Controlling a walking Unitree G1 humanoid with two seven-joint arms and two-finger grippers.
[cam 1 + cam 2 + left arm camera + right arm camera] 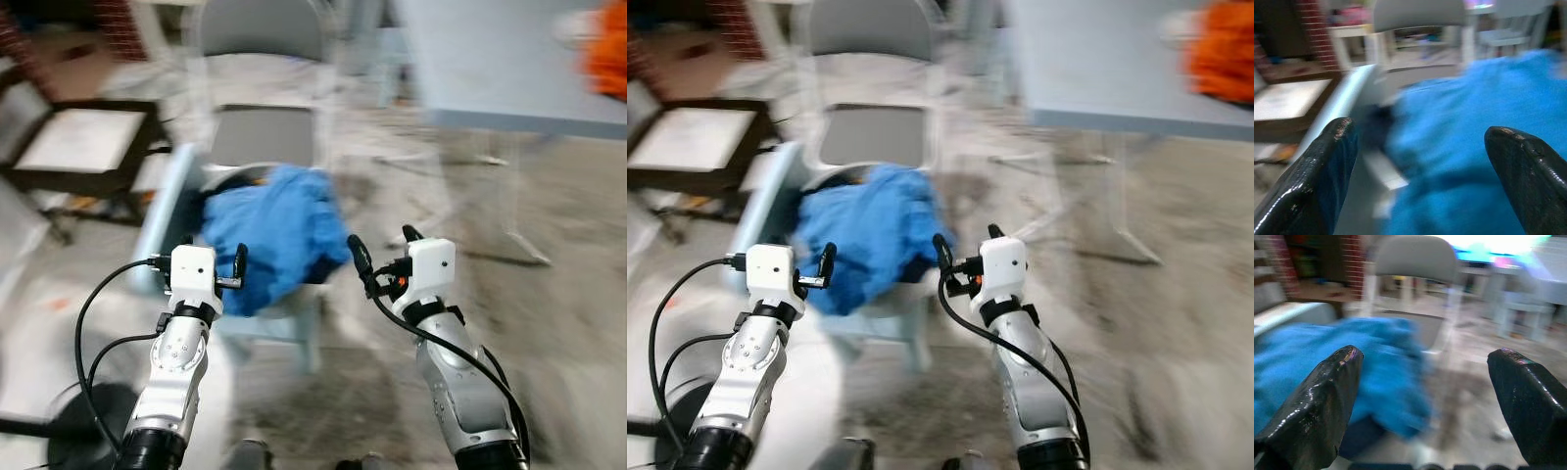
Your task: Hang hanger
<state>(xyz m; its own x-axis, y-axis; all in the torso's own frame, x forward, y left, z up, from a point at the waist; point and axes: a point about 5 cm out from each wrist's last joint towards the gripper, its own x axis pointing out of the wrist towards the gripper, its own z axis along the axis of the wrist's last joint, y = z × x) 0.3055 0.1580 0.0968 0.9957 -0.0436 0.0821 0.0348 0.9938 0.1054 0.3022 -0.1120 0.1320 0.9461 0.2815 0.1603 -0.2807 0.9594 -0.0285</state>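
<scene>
A crumpled blue garment [269,230] lies heaped on a small pale blue chair [162,201] straight ahead; the picture is blurred. My left gripper [214,257] is held up in front of the garment's left side, open and empty. My right gripper [384,245] is raised just right of the garment, also open with nothing in it. In the left wrist view the garment [1474,147] spreads between the black fingers [1327,166]. In the right wrist view the garment [1327,357] sits behind one finger [1317,396].
A grey folding chair [263,132] stands behind the pale blue one. A dark-framed chair [83,147] is at the far left. A grey table [509,69] with something orange [607,49] on it is at the upper right. Bare floor [549,323] lies to the right.
</scene>
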